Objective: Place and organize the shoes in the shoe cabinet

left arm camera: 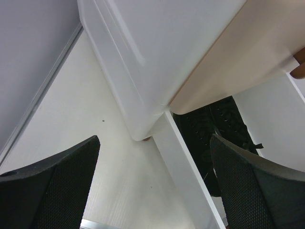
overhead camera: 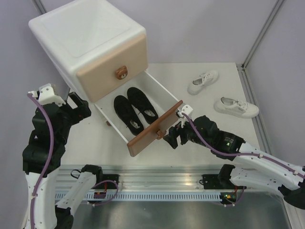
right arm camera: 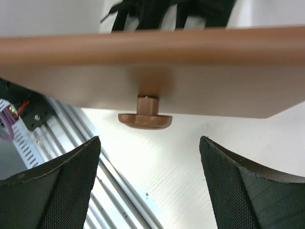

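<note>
While the black pair (overhead camera: 135, 110) already lies side by side in the pulled-out lower drawer (overhead camera: 155, 128) of the shoe cabinet (overhead camera: 86, 43), the white sneakers (overhead camera: 203, 81) sit out on the table (overhead camera: 224, 88) to its right, so the job looks about half done. The right pincer (overhead camera: 172, 137) hangs wide and empty just before the drawer's knob (right arm camera: 145, 119). The left pincer (overhead camera: 85, 109) is wide and empty beside the cabinet's left wall.

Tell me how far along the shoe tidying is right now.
Done: the black shoes lie side by side in the pulled-out lower drawer. In hand: the right gripper hovers open just in front of that drawer's knob, gripping nothing. Left: the two white sneakers sit on the table, outside the cabinet, and the drawer is not yet shut.
</note>
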`<state>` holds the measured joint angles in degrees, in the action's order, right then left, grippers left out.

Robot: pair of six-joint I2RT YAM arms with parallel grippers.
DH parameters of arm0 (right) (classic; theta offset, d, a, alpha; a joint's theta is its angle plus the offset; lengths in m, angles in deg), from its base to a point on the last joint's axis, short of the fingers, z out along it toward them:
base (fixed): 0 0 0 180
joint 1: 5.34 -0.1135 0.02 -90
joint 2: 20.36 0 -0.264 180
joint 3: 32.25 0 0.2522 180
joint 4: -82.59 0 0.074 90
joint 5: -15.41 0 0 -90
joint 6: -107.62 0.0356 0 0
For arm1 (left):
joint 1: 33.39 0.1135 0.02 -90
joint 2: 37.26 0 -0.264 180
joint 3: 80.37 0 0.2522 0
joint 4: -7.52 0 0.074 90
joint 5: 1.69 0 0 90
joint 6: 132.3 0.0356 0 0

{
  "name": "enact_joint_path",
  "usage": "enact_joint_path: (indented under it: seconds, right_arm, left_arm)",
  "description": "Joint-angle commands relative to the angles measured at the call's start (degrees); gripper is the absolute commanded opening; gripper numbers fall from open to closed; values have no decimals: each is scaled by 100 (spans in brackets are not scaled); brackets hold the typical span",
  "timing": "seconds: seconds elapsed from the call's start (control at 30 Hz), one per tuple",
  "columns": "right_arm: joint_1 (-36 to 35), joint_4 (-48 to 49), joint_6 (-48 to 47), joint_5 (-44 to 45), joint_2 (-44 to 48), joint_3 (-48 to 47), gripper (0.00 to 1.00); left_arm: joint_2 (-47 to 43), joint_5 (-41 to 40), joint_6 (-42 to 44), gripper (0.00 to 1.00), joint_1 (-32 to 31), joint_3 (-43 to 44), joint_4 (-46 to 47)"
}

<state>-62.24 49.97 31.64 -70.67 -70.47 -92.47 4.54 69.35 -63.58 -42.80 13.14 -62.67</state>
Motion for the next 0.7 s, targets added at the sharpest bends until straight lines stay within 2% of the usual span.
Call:
enact_joint_path:
  seconds: [0.0, 0.13, 0.5, 0.67]
  right_arm:
    - [-40, 108, 196, -673, -227, 250, 88]
    - [-31, 759, 329, -498, -183, 637, 88]
    - [-40, 1673, 268, -427, -1036, 814, 87]
    - [-40, 1832, 276, -59, -1212, 796, 84]
  left_arm:
    - [91, 50, -131, 100, -17, 120, 228]
    - [135, 59, -131, 100, -17, 252, 228]
    - [206, 59, -140, 100, -17, 296, 237]
    - [214, 50, -78, 100, -17, 357, 237]
